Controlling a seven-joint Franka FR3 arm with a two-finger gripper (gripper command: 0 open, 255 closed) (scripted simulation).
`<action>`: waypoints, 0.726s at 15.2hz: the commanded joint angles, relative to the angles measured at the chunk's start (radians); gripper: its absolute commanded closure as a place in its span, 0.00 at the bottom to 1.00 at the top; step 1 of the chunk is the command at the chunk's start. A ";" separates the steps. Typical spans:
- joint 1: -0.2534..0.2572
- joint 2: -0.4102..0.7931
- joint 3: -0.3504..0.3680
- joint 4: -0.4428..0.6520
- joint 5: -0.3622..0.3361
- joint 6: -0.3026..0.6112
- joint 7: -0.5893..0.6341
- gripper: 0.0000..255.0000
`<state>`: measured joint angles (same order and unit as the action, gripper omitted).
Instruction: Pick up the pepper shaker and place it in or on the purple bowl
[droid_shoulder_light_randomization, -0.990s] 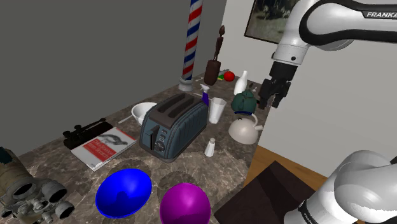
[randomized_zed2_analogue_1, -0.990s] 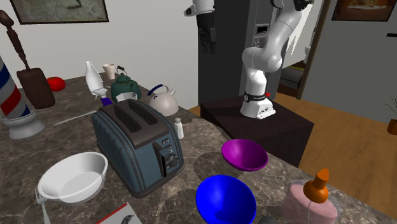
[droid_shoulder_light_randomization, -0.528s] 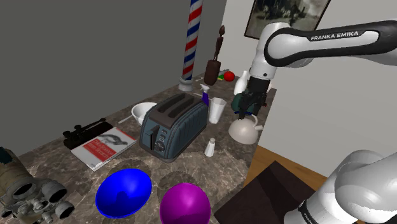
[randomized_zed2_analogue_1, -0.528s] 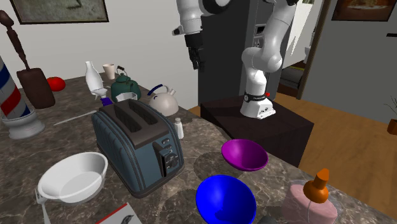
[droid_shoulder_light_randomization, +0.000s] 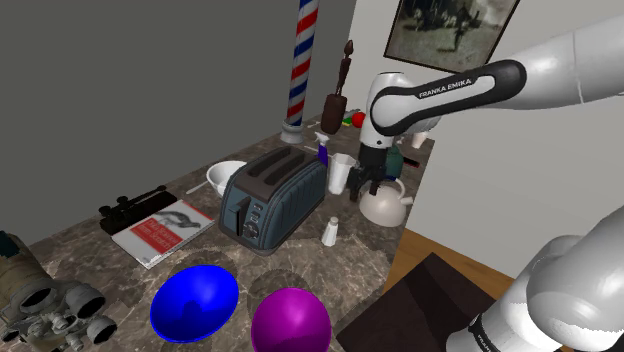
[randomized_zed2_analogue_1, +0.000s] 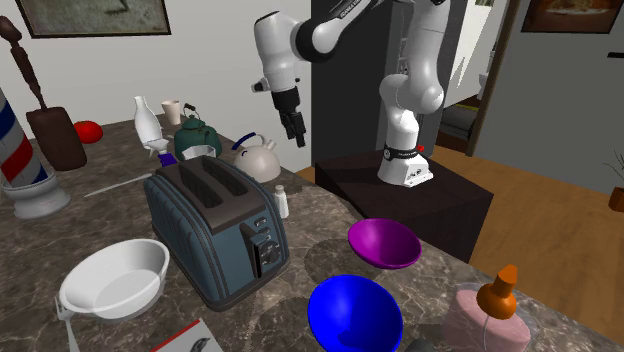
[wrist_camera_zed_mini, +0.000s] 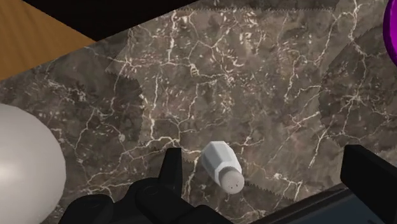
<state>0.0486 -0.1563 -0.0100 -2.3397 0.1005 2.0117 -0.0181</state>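
The tool (droid_shoulder_light_randomization: 366, 188) hangs in the air right of the middle of the shoulder view, above the dark marbled surface (droid_shoulder_light_randomization: 300, 265) and in front of the white kettle (droid_shoulder_light_randomization: 386, 206). In the wrist view its two black fingers (wrist_camera_zed_mini: 170, 170) stand wide apart, so it is open and grips nothing. The pepper shaker (droid_shoulder_light_randomization: 330, 232), small and white, stands upright on the surface just beside the front corner of the grey toaster (droid_shoulder_light_randomization: 272, 197), lower and a little to the left of the tool in the shoulder view. In the wrist view the pepper shaker (wrist_camera_zed_mini: 222, 167) lies between the fingers, nearer to one of them and touched by neither, with the kettle's pale round side (wrist_camera_zed_mini: 25, 168) close by. The purple bowl (droid_shoulder_light_randomization: 290, 322) sits at the bottom middle of the shoulder view, just beside a blue bowl (droid_shoulder_light_randomization: 195, 303) and well apart from the shaker. In the second exterior view the tool (randomized_zed2_analogue_1: 297, 130) hangs above and a little right of the pepper shaker (randomized_zed2_analogue_1: 282, 202), and the purple bowl (randomized_zed2_analogue_1: 385, 243) lies to the lower right of it.
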 joint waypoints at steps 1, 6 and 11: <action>0.003 0.079 0.003 0.029 -0.003 0.044 -0.010 0.00; 0.011 0.276 0.011 0.119 -0.014 0.132 -0.027 0.00; 0.016 0.396 0.015 0.167 -0.021 0.194 -0.035 0.00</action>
<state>0.0656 0.2238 0.0054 -2.1780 0.0800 2.1943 -0.0503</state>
